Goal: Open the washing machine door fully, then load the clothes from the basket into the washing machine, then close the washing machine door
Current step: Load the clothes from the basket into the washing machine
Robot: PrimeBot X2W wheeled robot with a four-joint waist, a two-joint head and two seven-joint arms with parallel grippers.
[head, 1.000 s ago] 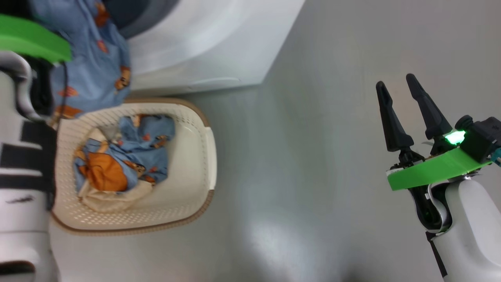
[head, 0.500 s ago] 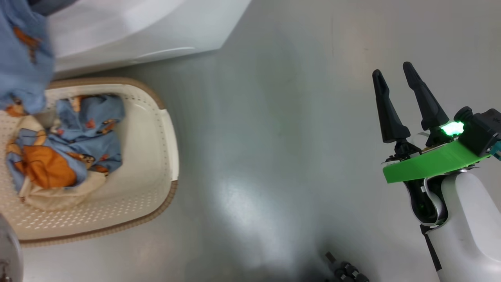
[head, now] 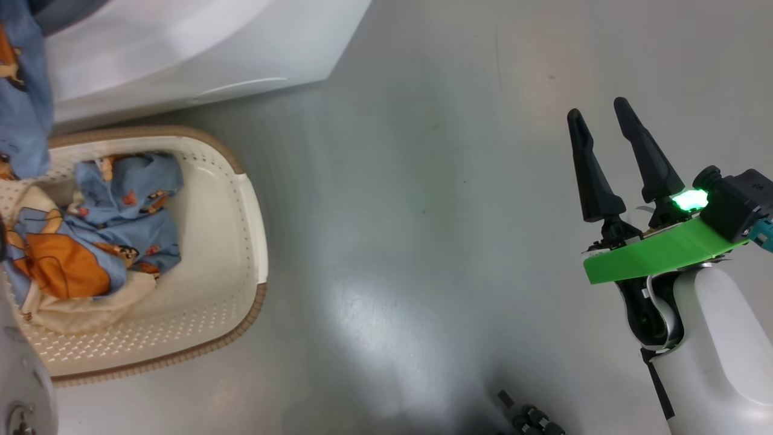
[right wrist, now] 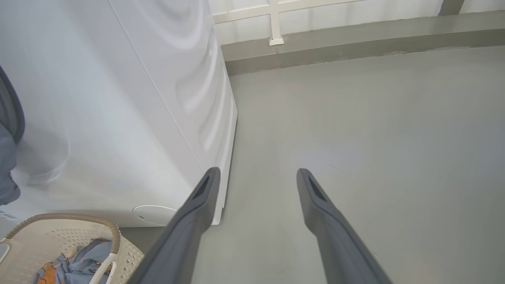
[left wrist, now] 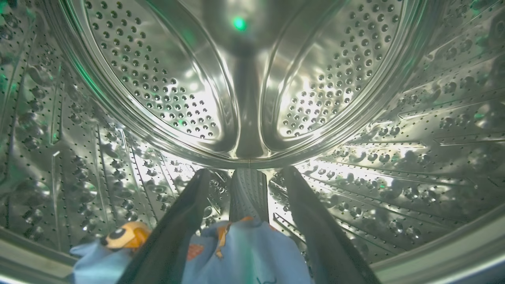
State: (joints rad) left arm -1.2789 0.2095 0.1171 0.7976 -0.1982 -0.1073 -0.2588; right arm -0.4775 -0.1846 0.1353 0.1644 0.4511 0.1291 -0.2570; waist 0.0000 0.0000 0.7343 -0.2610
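hanging lengthwise from the washing machine [head: 181, 54], clothes [head: 24, 96] overlap the basket [head: 232, 254].

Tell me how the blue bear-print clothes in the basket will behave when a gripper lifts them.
Probably floppy: the clothes lie crumpled in the basket. Likely light, and pieces may drag along, since they overlap.

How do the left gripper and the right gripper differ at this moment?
The left gripper reaches inside the washing machine's steel drum; the right gripper hangs over the grey floor. Between the left gripper's fingers lies light blue bear-print clothing; between the right gripper's, nothing. Both stand with jaws apart.
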